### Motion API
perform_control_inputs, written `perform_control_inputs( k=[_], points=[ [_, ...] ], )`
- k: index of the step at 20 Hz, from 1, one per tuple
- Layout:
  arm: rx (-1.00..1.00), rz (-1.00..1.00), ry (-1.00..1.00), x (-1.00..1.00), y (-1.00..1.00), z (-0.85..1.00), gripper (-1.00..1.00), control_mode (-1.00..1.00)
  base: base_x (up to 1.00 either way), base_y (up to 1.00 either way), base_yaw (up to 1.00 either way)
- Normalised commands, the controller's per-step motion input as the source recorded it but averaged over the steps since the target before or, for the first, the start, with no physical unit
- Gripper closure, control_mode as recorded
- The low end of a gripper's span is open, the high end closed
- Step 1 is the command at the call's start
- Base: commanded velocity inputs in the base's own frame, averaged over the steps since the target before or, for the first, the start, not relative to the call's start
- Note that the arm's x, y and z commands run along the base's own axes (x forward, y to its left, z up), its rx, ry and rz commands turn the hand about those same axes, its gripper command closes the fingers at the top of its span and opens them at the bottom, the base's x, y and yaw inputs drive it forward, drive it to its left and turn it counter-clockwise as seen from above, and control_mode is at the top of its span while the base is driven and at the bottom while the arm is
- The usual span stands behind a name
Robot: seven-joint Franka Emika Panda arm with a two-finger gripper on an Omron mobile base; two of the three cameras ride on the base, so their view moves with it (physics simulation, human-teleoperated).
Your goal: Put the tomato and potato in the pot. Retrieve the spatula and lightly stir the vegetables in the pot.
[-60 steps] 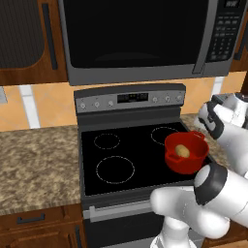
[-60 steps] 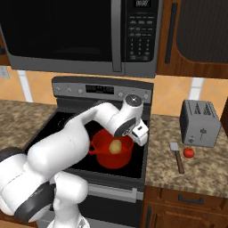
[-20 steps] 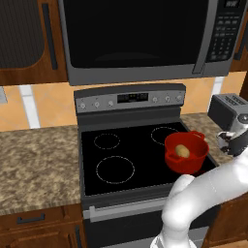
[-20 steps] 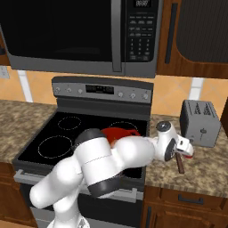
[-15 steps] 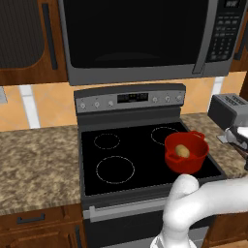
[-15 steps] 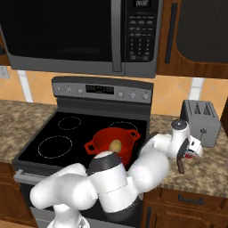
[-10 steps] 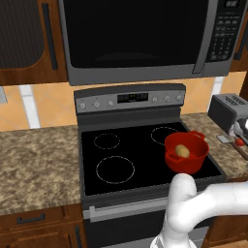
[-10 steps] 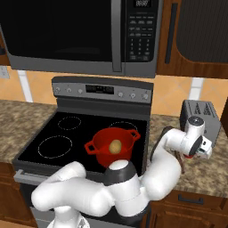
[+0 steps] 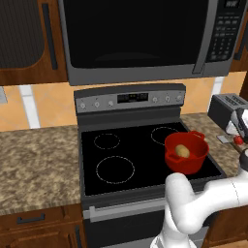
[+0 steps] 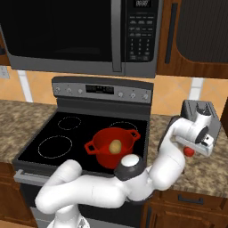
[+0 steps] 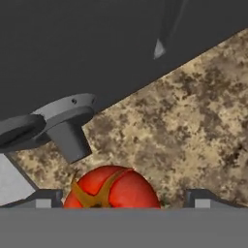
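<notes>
gripper (image 11: 123, 196) spread wide astride the tomato (image 11: 111, 188) beside the toaster (image 10: 202, 120); next, close and lift toward the pot (image 10: 112, 147).

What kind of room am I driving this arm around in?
A home kitchen, rendered: a black stove under a microwave, a toaster on a granite counter.

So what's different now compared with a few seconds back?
The arm swung from over the red pot on the stove to the counter on its right, by the toaster. Its pincer is now lowered with open jaws either side of the tomato, not yet gripping it. The potato stayed in the pot, and the pot stayed put.
</notes>
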Motion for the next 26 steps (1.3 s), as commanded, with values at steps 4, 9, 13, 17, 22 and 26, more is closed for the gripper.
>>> perform_control_inputs(
  k=[4,9,13,17,22,26],
  points=[
    [0.01,0.0,0.03,-0.07,0.23,-0.81,1.0,-1.0,0.0,0.0,0.0],
    [0.09,0.06,-0.15,-0.71,0.0,0.14,1.0,-1.0,0.0,0.0,0.0],
    [0.0,0.26,-0.37,-1.0,0.32,0.24,1.0,-1.0,0.0,0.0,0.0],
    [-0.02,0.28,-0.38,-1.0,0.89,0.14,1.0,-1.0,0.0,0.0,0.0],
    [-0.11,0.18,-0.31,-0.81,1.0,0.72,1.0,-1.0,0.0,0.0,0.0],
    [-0.16,0.14,-0.1,-0.58,1.0,1.0,1.0,-1.0,0.0,0.0,0.0]
  ],
)
